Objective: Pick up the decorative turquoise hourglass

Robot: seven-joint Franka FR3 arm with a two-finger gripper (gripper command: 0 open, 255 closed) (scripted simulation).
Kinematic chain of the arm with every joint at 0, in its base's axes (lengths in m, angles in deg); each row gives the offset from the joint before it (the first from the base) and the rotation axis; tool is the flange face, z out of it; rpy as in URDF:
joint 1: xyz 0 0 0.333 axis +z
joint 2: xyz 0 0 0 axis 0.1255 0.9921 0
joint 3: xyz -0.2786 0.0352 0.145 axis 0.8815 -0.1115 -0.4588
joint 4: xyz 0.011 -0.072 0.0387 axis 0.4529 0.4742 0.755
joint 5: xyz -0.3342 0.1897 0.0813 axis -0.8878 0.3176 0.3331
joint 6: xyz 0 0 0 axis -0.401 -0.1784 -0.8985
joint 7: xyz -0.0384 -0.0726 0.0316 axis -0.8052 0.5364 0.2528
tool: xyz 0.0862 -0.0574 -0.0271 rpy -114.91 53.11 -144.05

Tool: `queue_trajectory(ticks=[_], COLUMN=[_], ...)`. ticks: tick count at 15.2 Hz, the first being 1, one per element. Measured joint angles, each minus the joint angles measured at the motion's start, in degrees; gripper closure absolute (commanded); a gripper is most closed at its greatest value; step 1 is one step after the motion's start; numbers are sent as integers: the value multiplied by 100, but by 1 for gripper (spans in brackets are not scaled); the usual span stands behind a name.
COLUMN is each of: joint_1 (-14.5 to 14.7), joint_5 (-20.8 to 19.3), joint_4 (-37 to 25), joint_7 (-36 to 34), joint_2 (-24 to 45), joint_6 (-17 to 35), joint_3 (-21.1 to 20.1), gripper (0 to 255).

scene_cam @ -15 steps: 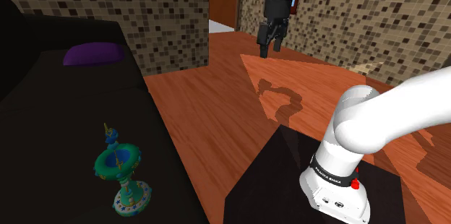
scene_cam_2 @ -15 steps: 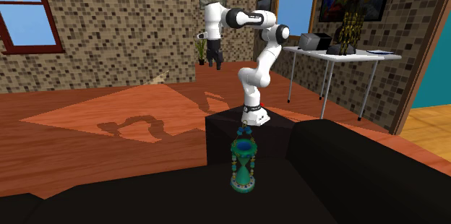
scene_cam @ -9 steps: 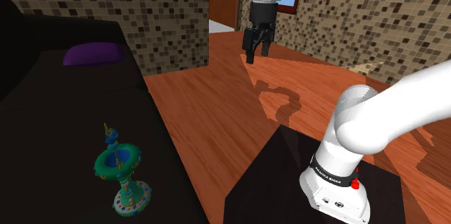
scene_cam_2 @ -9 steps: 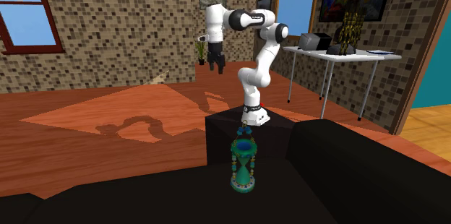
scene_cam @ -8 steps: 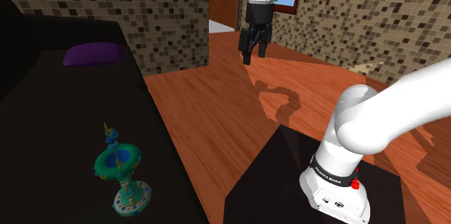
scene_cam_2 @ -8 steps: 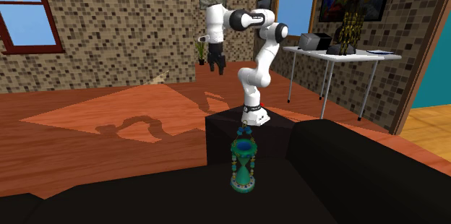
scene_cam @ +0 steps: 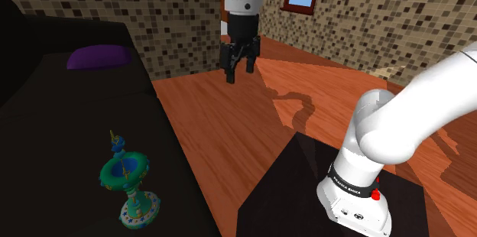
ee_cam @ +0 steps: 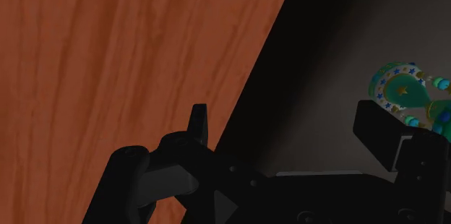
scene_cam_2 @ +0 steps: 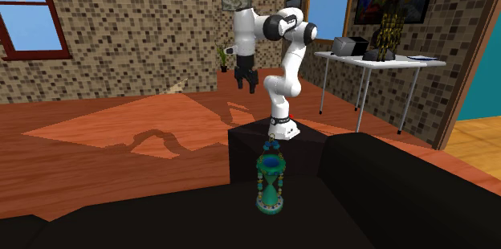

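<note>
The turquoise hourglass [scene_cam: 128,186] stands upright on the seat of a black sofa [scene_cam: 69,136]. Its green-blue frame is trimmed with small blue and gold details. In the second exterior view the hourglass [scene_cam_2: 271,181] is just in front of the black stand [scene_cam_2: 249,147]. Farther back on the sofa, well apart from the hourglass, lies a purple cushion [scene_cam: 98,57]. The gripper [scene_cam: 238,73] hangs in the air above the wooden floor [scene_cam: 222,121], well apart from the hourglass, pointing downward, released and grasping nothing. In the wrist view the gripper [ee_cam: 287,132] has its fingers [ee_cam: 197,125] spread, and the hourglass [ee_cam: 408,100] shows just beyond one finger, outside the gap between them.
</note>
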Motion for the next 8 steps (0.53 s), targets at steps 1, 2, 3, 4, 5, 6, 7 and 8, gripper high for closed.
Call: queue_trajectory(ticks=[1,2,3,4,5,6,7,8], joint_1=[42,64,101,132,158,181,212,243], joint_5=[46,65,98,117,131,131,139,139], joint_4=[-71,-144,-217,-357,-424,-586,-650,-782], joint_7=[-105,-162,-259,-361,-430,-524,-616,-723], joint_2=[154,288,435,609,729,917,1061,1221], joint_6=[92,159,242,286,347,383,467,504], joint_3=[-113,-183,-285,-387,-463,-556,-649,-748], gripper=[0,0,0,0,0,0,0,0])
